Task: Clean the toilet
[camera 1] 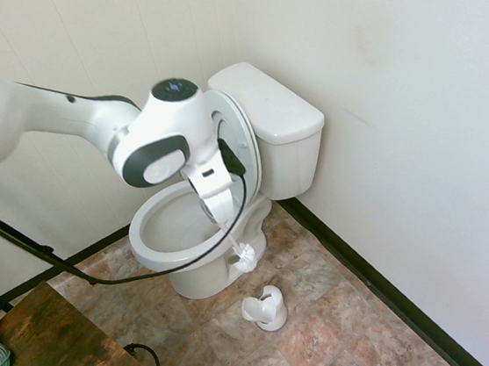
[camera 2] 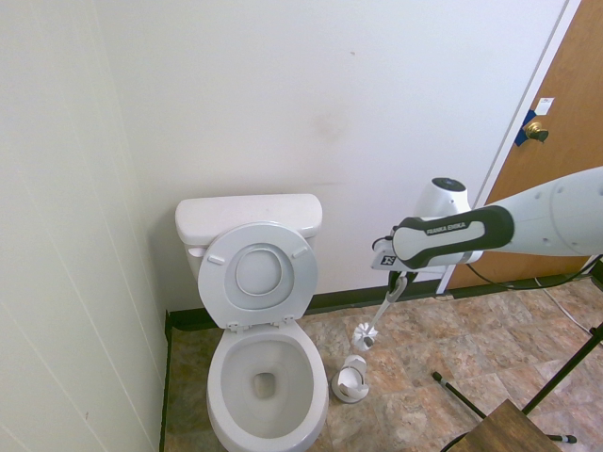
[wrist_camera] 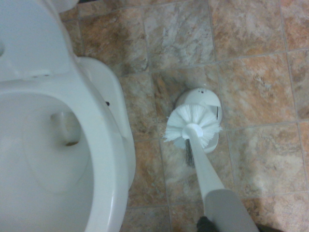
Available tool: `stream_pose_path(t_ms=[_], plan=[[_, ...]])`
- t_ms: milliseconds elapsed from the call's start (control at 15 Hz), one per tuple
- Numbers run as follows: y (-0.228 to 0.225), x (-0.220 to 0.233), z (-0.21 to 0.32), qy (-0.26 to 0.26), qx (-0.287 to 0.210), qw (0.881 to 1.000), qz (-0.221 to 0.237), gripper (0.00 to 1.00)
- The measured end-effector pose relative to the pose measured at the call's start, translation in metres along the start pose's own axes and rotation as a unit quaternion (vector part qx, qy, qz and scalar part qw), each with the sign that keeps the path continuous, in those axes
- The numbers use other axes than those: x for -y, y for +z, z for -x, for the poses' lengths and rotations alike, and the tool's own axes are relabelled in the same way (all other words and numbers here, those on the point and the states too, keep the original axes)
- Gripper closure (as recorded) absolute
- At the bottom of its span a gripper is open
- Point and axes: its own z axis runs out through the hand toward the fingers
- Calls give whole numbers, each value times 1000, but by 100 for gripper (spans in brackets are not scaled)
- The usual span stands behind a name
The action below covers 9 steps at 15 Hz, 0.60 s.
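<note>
The white toilet [camera 1: 152,246] stands in the corner with its lid raised against the tank and the bowl open [camera 2: 222,377] [wrist_camera: 104,135]. My gripper [camera 1: 221,219] [camera 2: 395,280] is shut on the handle of a white toilet brush [camera 1: 244,255] [camera 2: 366,333]. The brush hangs head down beside the bowl, a little above its small white holder [camera 1: 266,309] [camera 2: 353,379] on the floor. In the wrist view the bristle head [wrist_camera: 193,126] sits right over the holder [wrist_camera: 205,95].
A wall runs close along the toilet's tank side, with a black baseboard [camera 1: 370,279]. A wooden table [camera 1: 60,345] [camera 2: 504,428] stands on the tiled floor nearby. A brown door [camera 2: 556,141] is behind the arm.
</note>
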Motion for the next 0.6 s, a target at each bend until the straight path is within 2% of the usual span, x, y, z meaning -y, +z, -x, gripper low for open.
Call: stream_pose_path(t_ms=[133,267,600], plan=[[-40,1,42,-21,3,1000,3,100],[-60,10,86,-50,-1,999,0,100],[-58,36,147,-98,10,995,-21,100]])
